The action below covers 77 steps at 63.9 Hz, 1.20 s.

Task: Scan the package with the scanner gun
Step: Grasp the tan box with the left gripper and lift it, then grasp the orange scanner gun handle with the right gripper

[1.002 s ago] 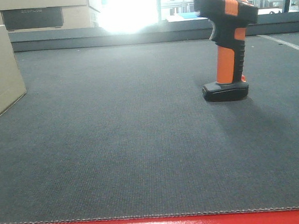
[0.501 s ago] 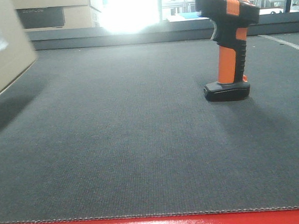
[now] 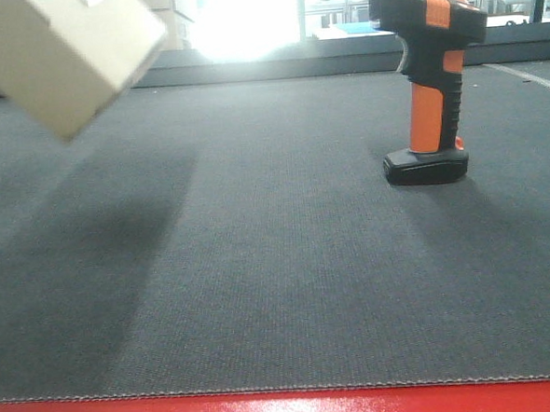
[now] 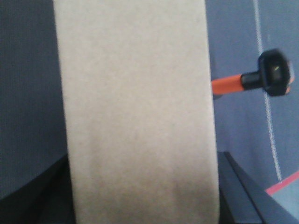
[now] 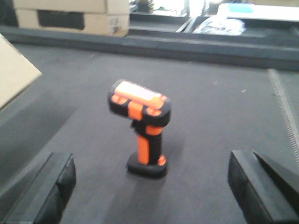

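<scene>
Holding box (image 3: 60, 51) aloft, left gripper (image 4: 142, 196) jaws clamped on it | right gripper (image 5: 156, 186) jaws apart, scanner (image 3: 428, 85) standing ungripped | scan pending

Seen from the front, the tan flat cardboard package (image 3: 60, 51) hangs tilted above the dark woven mat (image 3: 278, 262) at 10 o'clock, well apart from the orange-and-black pistol-shaped scanner gun (image 3: 430, 75) standing upright on that mat at 2 o'clock, with larger cardboard boxes (image 5: 70, 16) beyond its far edge at 11 o'clock.
</scene>
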### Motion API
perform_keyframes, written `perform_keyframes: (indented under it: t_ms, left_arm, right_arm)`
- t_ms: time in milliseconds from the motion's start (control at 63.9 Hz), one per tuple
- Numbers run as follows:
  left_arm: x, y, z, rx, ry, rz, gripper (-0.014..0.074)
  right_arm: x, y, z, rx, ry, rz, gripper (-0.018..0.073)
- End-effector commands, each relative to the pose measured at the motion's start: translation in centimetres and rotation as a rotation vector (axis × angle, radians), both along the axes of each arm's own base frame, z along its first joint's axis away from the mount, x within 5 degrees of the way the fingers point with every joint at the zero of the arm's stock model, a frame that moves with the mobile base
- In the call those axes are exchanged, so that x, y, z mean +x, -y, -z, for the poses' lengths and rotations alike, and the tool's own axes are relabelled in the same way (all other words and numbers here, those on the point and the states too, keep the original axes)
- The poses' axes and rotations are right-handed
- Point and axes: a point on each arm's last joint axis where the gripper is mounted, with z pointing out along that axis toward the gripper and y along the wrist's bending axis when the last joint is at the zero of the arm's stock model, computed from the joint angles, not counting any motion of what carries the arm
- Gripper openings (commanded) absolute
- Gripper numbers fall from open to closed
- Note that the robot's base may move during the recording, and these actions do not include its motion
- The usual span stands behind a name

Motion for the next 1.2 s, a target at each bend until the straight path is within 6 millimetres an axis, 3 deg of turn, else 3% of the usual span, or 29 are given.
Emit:
perform_keyframes:
  t_ms: [0, 172, 423, 735, 1002, 1189]
  left_arm:
    - [-0.6, 0.7, 0.9, -0.037, -0.035, 0.010, -0.0111]
    - [-1.0, 1.9, 2.2, -0.040, -0.080, 0.050, -0.0111]
    - [-1.3, 3.5, 2.1, -0.048, -0.080, 0.099, -0.0111]
    - [-1.2, 3.8, 2.1, -0.055, -0.075, 0.101, -0.0111]
    - [-1.2, 3.8, 2.1, -0.057, -0.075, 0.101, -0.0111]
    - [-1.2, 3.8, 2.1, -0.057, -0.075, 0.101, -0.0111]
  right_arm:
    - [0.3, -0.3, 1.1, -0.004, -0.034, -0.032, 0.0568]
    - [1.1, -0.8, 3.5, 0.023, -0.007, -0.063, 0.0568]
    - [4.7, -1.3, 6.9, 0.034, 0.025, -0.017, 0.0568]
    - [10.7, -2.2, 9.7, 0.034, 0.048, 0.066, 0.0568]
    - [13.8, -5.1, 12.0, 0.063, 0.057, 0.048, 0.0567]
    - [16.1, -5.5, 12.9, 0.109, 0.052, 0.143, 0.0536]
